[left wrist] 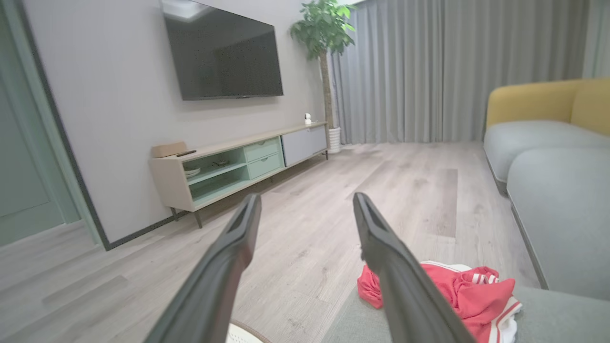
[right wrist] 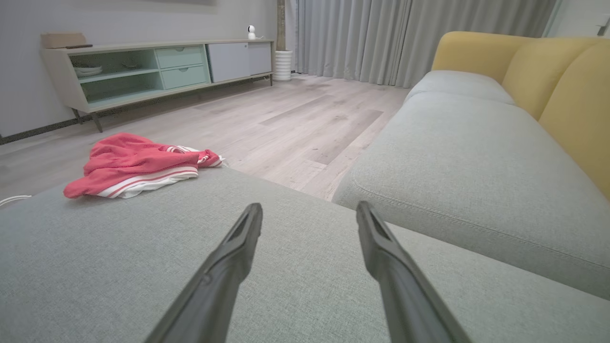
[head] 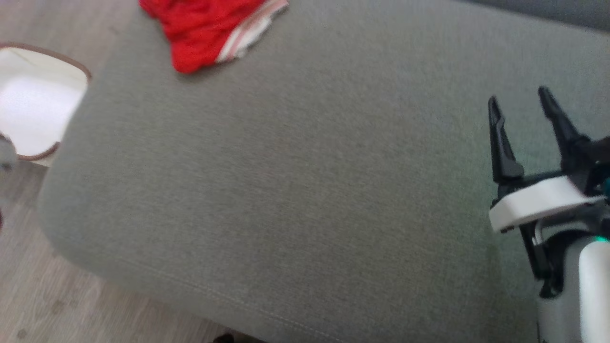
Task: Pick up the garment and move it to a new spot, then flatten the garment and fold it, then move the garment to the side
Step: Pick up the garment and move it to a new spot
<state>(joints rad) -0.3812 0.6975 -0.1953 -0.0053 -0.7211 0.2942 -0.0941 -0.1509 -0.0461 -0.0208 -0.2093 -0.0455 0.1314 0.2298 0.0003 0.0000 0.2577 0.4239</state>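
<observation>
- The garment (head: pixel 200 33) lies crumpled on the grey cushion (head: pixel 305 190), near its far left corner. The top edge of the head view cuts it off, so its full spread cannot be told.
- The right claw (head: pixel 518 95) hovers over the cushion's right part. Its fingers are spread wide with nothing between them.
- From the right claw, the garment lies well apart, forward and to the left across bare cushion.
- The left claw (left wrist: pixel 307 197) is also spread wide and holds nothing. It looks out over the floor (left wrist: pixel 405 190) past the cushion's edge.
- In the left wrist view the garment sits low and to the right, near that claw and partly behind its right finger.
- Judged from this, the left arm is the nearer one. It would need to swing right and dip, while the right arm would need a long reach across.
- The heap is wider than it is deep. In the right wrist view its long axis runs across the view, roughly along the cushion's far edge.
- The striped white hem (head: pixel 252 28) runs along the side facing the right claw, and the plain red bulk points away to the left.
- A pale basket (head: pixel 71 62) stands on the floor just beside the cushion's left edge, near the garment.
</observation>
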